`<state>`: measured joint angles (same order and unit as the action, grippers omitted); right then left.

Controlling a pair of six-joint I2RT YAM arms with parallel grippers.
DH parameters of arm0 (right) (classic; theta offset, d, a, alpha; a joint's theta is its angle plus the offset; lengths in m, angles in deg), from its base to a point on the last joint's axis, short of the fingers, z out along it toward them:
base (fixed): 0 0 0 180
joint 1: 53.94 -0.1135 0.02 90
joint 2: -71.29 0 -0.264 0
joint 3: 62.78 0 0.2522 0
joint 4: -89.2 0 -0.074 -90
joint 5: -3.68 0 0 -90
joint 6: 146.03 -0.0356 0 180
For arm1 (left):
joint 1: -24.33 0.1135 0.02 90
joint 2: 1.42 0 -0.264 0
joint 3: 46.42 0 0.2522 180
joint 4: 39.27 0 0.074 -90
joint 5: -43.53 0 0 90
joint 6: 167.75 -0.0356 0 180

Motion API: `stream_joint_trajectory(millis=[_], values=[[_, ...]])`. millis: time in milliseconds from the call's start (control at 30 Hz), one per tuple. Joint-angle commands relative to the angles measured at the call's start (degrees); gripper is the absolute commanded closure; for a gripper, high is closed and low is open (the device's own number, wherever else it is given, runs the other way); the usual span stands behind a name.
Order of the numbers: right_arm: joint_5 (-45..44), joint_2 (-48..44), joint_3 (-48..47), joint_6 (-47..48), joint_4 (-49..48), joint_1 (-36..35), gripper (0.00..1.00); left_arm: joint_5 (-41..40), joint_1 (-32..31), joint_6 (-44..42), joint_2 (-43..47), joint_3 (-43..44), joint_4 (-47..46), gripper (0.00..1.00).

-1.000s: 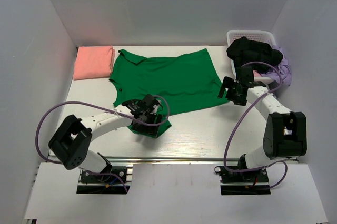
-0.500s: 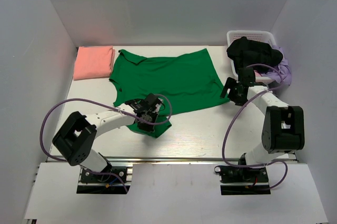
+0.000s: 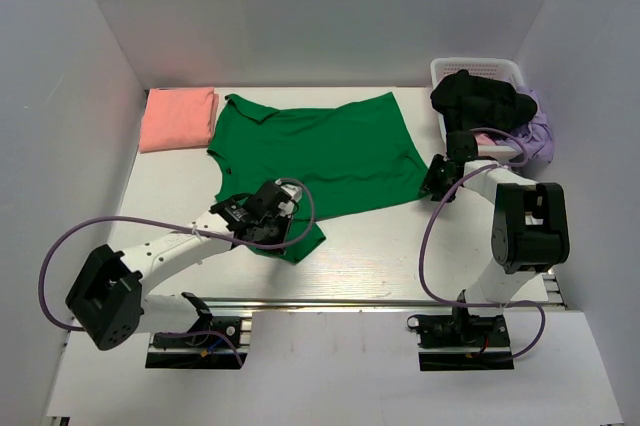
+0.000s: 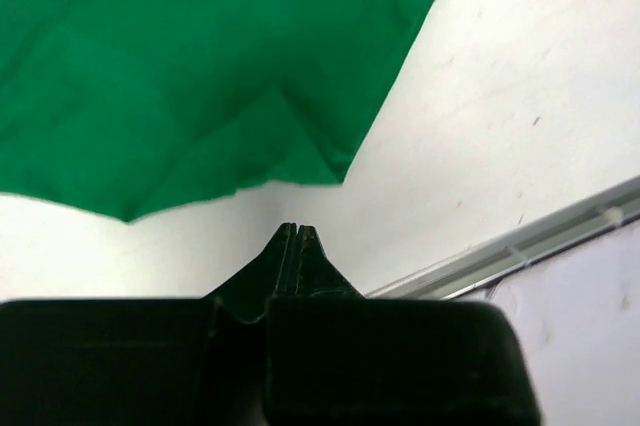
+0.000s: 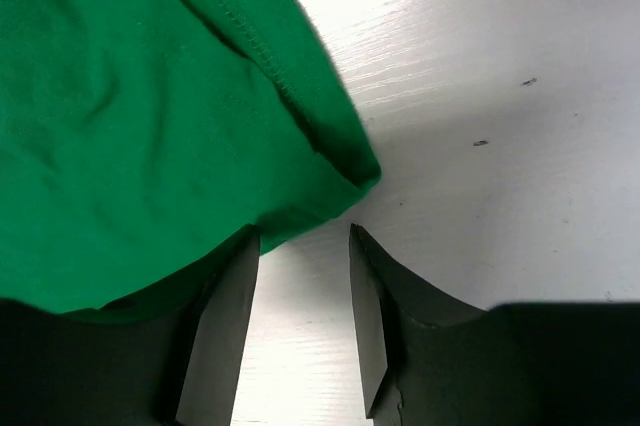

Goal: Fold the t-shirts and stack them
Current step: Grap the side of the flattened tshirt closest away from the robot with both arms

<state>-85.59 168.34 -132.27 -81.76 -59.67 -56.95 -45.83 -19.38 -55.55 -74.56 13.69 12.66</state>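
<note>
The green t-shirt (image 3: 320, 151) lies spread over the middle of the table, its near-left corner (image 3: 292, 244) bunched into a small flap. My left gripper (image 3: 268, 220) hovers at that flap. In the left wrist view its jaws (image 4: 298, 229) are shut with nothing between them, and the green cloth (image 4: 180, 66) lies just past the tips. My right gripper (image 3: 433, 180) is at the shirt's right corner and open. That corner (image 5: 350, 171) sits just ahead of the tips (image 5: 303, 232), with the left finger (image 5: 225, 316) against the cloth edge. The pink t-shirt (image 3: 180, 118) lies folded at the back left.
A white basket (image 3: 478, 68) stands at the back right. A dark heap of cloth (image 3: 480, 98) and a lilac cloth (image 3: 542, 128) are in and beside it. A metal rail (image 3: 340, 301) runs along the table's near edge. White walls close in three sides.
My left gripper has shut and shifted slightly left over the shirt's near corner. My right gripper has moved in to the shirt's right corner, and its jaws have narrowed.
</note>
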Motion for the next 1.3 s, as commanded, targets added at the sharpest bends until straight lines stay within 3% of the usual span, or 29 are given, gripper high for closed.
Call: stream_joint_trajectory(millis=[0, 67, 100, 133, 200, 233, 333, 467, 633, 767, 867, 900, 967, 1000, 1033, 1100, 1133, 1167, 1267], values=[[-2.92, 0.85, -0.97, -1.07, -1.28, 0.37, 0.53, 2.96, -0.33, 0.83, 2.57, -2.66, -0.11, 1.0], [-3.11, 1.29, -1.23, -1.25, -1.19, 0.28, 0.51, 2.96, -0.33, 0.83, 2.57, -3.28, -1.61, 0.98], [-3.02, 1.47, -1.4, -1.33, -1.11, 0.19, 0.49, 2.35, -0.33, 1.35, 1.52, -3.28, -2.31, 0.87], [-2.93, 1.64, -1.84, -1.42, -1.02, 0.19, 0.47, 1.21, -0.33, 1.36, 0.82, -1.98, -2.31, 0.45], [-3.1, 1.82, -2.11, -1.42, -0.84, 0.1, 0.47, -0.02, -0.33, 1.36, -1.29, -0.83, -2.84, 0.4], [-3.28, 2.0, -2.37, -1.51, -0.84, 0.28, 0.47, -0.55, -0.33, 1.36, -1.82, 0.05, -2.84, 0.29], [-3.64, 2.52, -2.72, -1.33, -0.49, 0.28, 0.44, -1.08, -0.33, 1.36, -3.23, 0.59, -4.59, 0.14], [-3.54, 3.31, -3.51, -1.51, -0.32, 0.28, 0.44, -1.87, -0.33, 1.36, -5.77, 1.64, -5.3, 0.12], [-3.19, 3.84, -4.13, -1.95, -0.14, 0.28, 0.44, -5.3, -0.33, 1.36, -10.08, 3.75, -2.06, 0.18], [-3.11, 4.11, -4.13, -2.29, -0.31, 0.28, 0.44, -6.09, -0.33, 1.36, -11.76, 3.75, -1.35, 0.36], [-2.93, 4.46, -4.13, -2.12, -0.49, 0.28, 0.44, -4.95, -0.33, 1.36, -12.81, 3.23, -1.35, 0.54], [-2.93, 4.46, -4.04, -2.21, -0.58, 0.19, 0.46, -4.95, -0.33, 1.36, -12.81, 3.22, -1.35, 0.68], [-2.75, 4.81, -4.04, -2.3, -0.75, 0.28, 0.53, -4.95, -0.33, 1.36, -13.33, 3.22, -1.35, 0.81], [-2.67, 4.98, -4.04, -1.87, -0.67, 0.11, 0.55, -4.95, -0.33, 1.36, -13.34, 3.22, -1.35, 0.98], [-2.49, 5.07, -4.13, -2.04, -0.58, 0.28, 0.66, -4.95, -0.33, 1.36, -13.34, 3.22, -0.74, 1.0], [-1.96, 4.99, -4.13, -1.6, -0.67, 0.19, 0.79, -5.56, -0.33, 1.36, -12.73, 3.74, -0.21, 1.0], [-1.44, 4.72, -3.87, -1.42, -0.41, 0.28, 0.94, -5.57, -0.33, 1.97, -12.2, 4.36, 0.84, 1.0], [-1.35, 4.03, -3.69, -1.25, -0.32, 0.11, 1.0, -5.57, -0.33, 1.97, -11.41, 4.37, 1.46, 1.0], [-1.35, 0.7, -1.85, -0.02, 0.74, 0.1, 1.0, -5.57, -0.33, 2.85, -6.76, 5.59, 4.1, 1.0]])
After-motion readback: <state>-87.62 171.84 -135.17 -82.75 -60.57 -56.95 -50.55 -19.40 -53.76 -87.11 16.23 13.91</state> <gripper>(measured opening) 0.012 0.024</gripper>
